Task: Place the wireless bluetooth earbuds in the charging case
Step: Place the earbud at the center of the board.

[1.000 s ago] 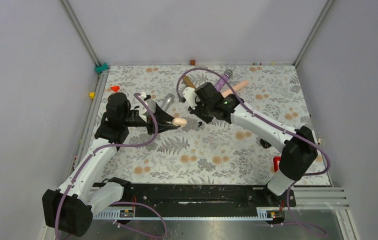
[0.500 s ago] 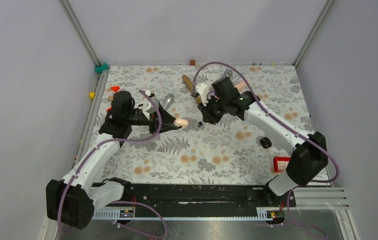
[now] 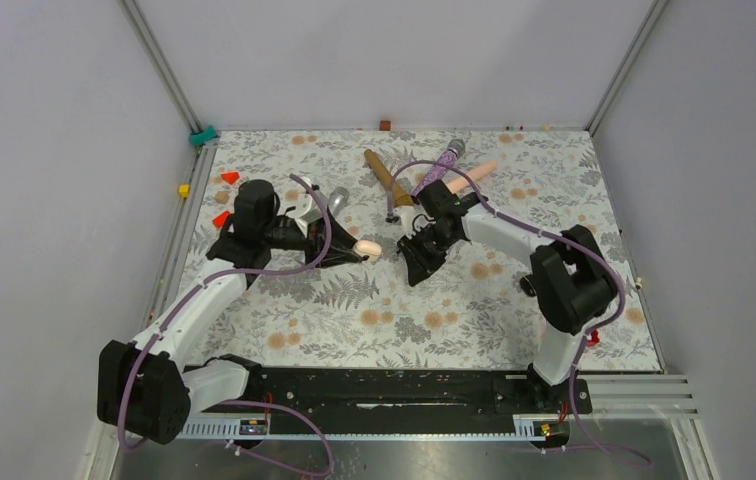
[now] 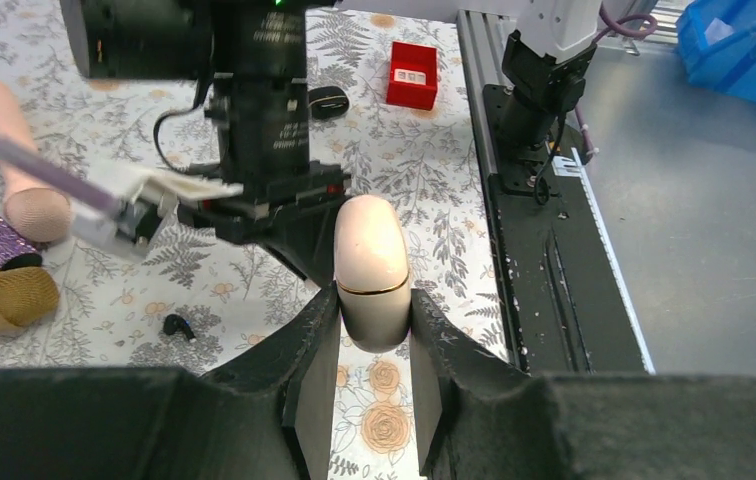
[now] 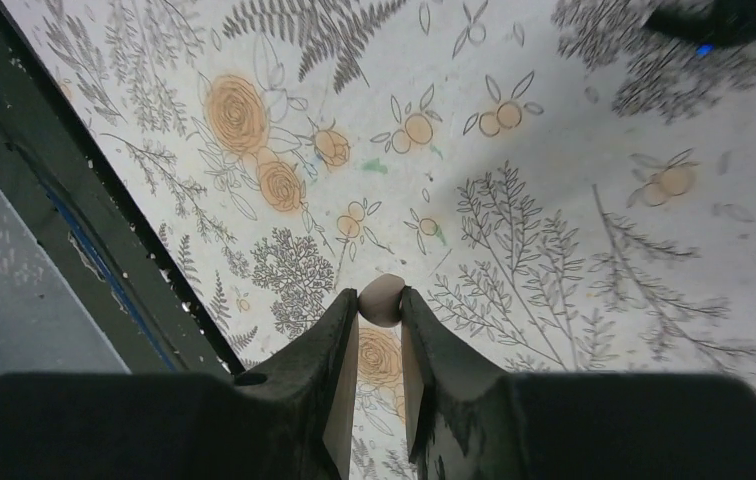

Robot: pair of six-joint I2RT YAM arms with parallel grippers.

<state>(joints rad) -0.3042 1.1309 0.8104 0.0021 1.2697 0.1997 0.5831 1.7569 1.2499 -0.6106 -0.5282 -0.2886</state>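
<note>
Over the counter (image 3: 354, 320), left tool (image 4: 374, 302) is gripping the pink case (image 4: 371, 250). Right tool (image 5: 379, 312) is pinching a pale bit (image 5: 381, 296).

Holds up with the left arm (image 3: 199, 300) the charging case (image 4: 370, 250), clamping its lower half in the left gripper (image 4: 374, 298). Folds the right arm (image 3: 499, 230) in from right of the case, wrist tilted steeply down, right gripper (image 5: 378, 305) just beyond it with fingers (image 5: 334, 350) drawn to a narrow slit.
</note>
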